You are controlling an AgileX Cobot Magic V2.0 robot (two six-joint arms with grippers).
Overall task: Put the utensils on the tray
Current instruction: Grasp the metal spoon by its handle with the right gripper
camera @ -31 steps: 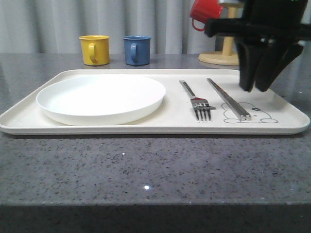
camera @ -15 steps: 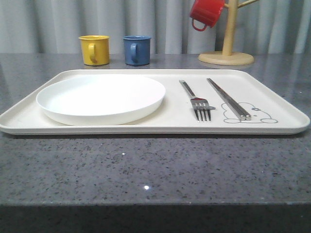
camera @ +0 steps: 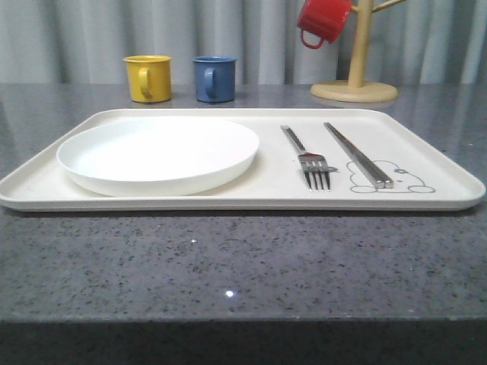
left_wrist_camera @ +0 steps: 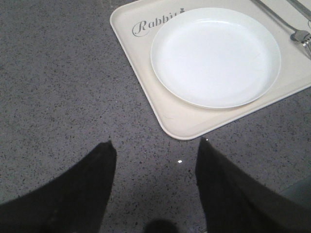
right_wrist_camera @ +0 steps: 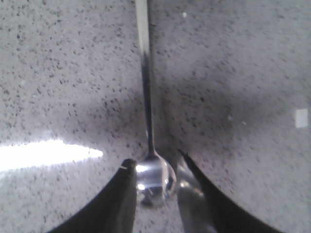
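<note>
The cream tray [camera: 243,204] lies on the grey counter and holds the white plate [camera: 160,152] on its left, with the fork [camera: 308,160] and the chopsticks [camera: 358,156] on its right. In the left wrist view my left gripper [left_wrist_camera: 155,148] hangs open over bare counter beside a corner of the tray [left_wrist_camera: 146,73], near the plate [left_wrist_camera: 214,53]. The steel spoon [right_wrist_camera: 154,182] lies on the counter. My right gripper [right_wrist_camera: 155,160] is open, with its fingers above the spoon's bowl. Neither finger touches the bowl yet.
A yellow mug [camera: 148,77] and a blue mug [camera: 214,77] stand behind the tray. A red mug [camera: 323,21] hangs on a wooden stand [camera: 354,91] at the back right. Open counter lies in front of the tray.
One second ago my right gripper hung over the tray's back right part in the front view. By half a second ago it had left that view. The things on the tray have not moved.
</note>
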